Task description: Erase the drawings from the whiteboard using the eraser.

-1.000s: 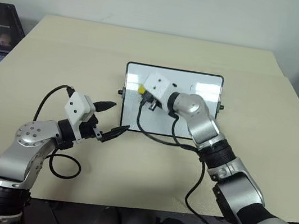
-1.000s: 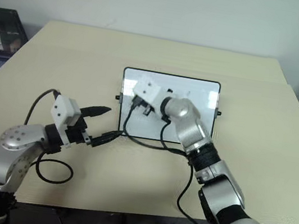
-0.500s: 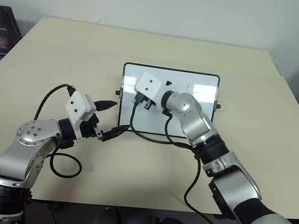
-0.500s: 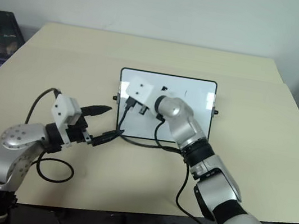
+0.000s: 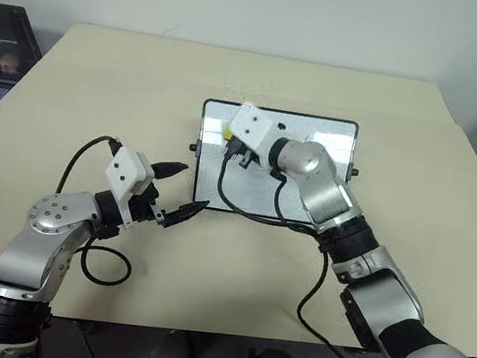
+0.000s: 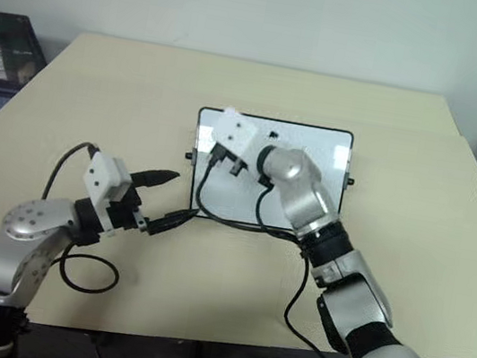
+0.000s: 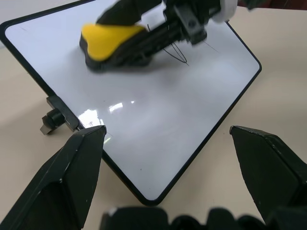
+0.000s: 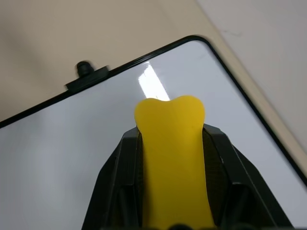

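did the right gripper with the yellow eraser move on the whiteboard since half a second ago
Yes. The right gripper, shut on the small yellow eraser, shifted toward the far edge of the black-framed white whiteboard, near its far left corner.

The counter (image 5: 100, 75) lies bare across the upper left of the frame and far right. At centre the whiteboard (image 5: 309, 190) is crossed by the right gripper (image 8: 170, 143) and its cable (image 5: 242, 211) (looping off the lower edge); the left gripper (image 5: 177, 192) stands just beside its lower-left corner.

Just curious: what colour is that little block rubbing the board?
Yellow with a dark underside; the left wrist view shows both.
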You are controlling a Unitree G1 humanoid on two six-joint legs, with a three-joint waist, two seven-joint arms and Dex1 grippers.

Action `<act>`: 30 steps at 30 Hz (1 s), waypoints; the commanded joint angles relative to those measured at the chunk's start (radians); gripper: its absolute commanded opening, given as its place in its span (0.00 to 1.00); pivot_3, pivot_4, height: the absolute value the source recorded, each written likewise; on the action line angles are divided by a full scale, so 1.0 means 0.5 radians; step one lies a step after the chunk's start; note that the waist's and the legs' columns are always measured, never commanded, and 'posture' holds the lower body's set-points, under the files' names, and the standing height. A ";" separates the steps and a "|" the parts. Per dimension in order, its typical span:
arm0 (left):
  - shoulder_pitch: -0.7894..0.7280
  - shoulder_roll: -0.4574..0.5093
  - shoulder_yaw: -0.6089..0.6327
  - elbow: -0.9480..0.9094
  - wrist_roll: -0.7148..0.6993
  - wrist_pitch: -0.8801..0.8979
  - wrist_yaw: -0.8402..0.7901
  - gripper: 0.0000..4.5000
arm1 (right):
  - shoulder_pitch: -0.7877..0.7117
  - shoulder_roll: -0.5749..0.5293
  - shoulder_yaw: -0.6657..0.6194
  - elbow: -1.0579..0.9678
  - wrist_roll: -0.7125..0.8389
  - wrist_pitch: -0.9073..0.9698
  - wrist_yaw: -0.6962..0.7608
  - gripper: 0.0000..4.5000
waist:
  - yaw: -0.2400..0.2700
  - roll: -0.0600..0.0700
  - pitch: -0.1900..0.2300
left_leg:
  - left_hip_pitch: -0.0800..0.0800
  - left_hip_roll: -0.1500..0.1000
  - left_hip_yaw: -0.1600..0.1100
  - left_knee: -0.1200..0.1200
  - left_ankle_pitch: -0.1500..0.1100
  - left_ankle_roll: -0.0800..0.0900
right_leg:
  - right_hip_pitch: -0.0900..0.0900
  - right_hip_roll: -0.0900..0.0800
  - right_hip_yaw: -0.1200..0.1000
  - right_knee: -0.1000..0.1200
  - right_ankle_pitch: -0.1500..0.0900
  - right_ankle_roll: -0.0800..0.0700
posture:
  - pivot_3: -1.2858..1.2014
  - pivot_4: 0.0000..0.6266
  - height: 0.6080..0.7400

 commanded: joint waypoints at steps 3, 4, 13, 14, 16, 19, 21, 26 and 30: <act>-0.051 -0.001 -0.011 -0.120 -0.058 0.026 -0.010 1.00 | 0.201 -0.097 -0.174 -0.551 0.119 0.265 0.012 0.29 | 0.003 -0.001 0.000 | 0.000 0.000 0.000 -0.003 0.000 0.000 | 0.000 0.000 0.000 -0.002 0.000 0.000 | 0.52 0.24 1.00; -0.059 0.002 -0.019 -0.132 -0.070 0.040 -0.019 1.00 | 0.262 -0.118 -0.202 -0.645 0.133 0.326 0.007 0.29 | 0.003 -0.001 0.000 | 0.000 0.000 0.001 -0.003 0.000 0.000 | 0.000 0.000 0.001 -0.002 0.000 0.000 | 0.52 0.24 1.00; -0.181 0.018 -0.103 -0.188 -0.102 0.134 -0.074 1.00 | 0.663 -0.284 -0.346 -1.200 0.187 0.732 -0.083 0.29 | 0.011 0.000 0.000 | 0.000 -0.002 0.004 -0.003 0.000 0.000 | -0.001 0.002 0.005 -0.001 0.000 0.001 | 0.52 0.24 1.00; -0.198 0.023 -0.118 -0.183 -0.095 0.138 -0.084 1.00 | 0.671 -0.299 -0.346 -1.186 0.177 0.721 -0.105 0.29 | 0.009 0.000 0.000 | 0.000 -0.001 0.003 -0.003 0.000 0.000 | -0.002 0.002 0.005 0.000 0.000 0.001 | 0.52 0.24 1.00; -0.226 0.033 -0.141 -0.166 -0.082 0.141 -0.105 1.00 | 0.657 -0.321 -0.331 -1.134 0.155 0.679 -0.150 0.29 | 0.006 0.000 0.000 | 0.000 -0.002 0.004 -0.002 0.000 0.000 | -0.002 0.004 0.005 0.000 0.000 0.001 | 0.52 0.24 1.00; -0.270 0.036 -0.156 -0.127 -0.059 0.137 -0.115 1.00 | 0.581 -0.312 -0.306 -1.035 0.146 0.608 -0.211 0.29 | 0.005 0.000 0.000 | 0.000 -0.002 0.004 -0.002 0.000 0.000 | -0.002 0.005 0.006 -0.001 0.000 0.001 | 0.52 0.24 1.00; -0.295 0.036 -0.165 -0.102 -0.041 0.128 -0.112 1.00 | 0.530 -0.290 -0.283 -0.962 0.140 0.556 -0.243 0.29 | 0.003 0.000 0.000 | 0.000 -0.002 0.005 -0.002 0.000 0.000 | -0.003 0.005 0.007 0.000 0.000 0.001 | 0.52 0.24 1.00; -0.306 0.041 -0.163 -0.081 -0.021 0.125 -0.113 1.00 | 0.385 -0.218 -0.218 -0.693 0.105 0.341 -0.348 0.29 | -0.003 0.000 0.000 | 0.000 -0.002 0.005 -0.002 0.000 0.000 | -0.003 0.005 0.007 -0.001 0.000 0.001 | 0.52 0.24 1.00; -0.288 0.054 -0.141 -0.077 -0.011 0.122 -0.102 1.00 | 0.317 -0.182 -0.197 -0.560 0.108 0.230 -0.385 0.29 | -0.001 0.001 0.000 | 0.000 -0.002 0.005 0.000 0.000 0.000 | -0.002 0.005 0.007 -0.001 0.000 0.001 | 0.52 0.24 1.00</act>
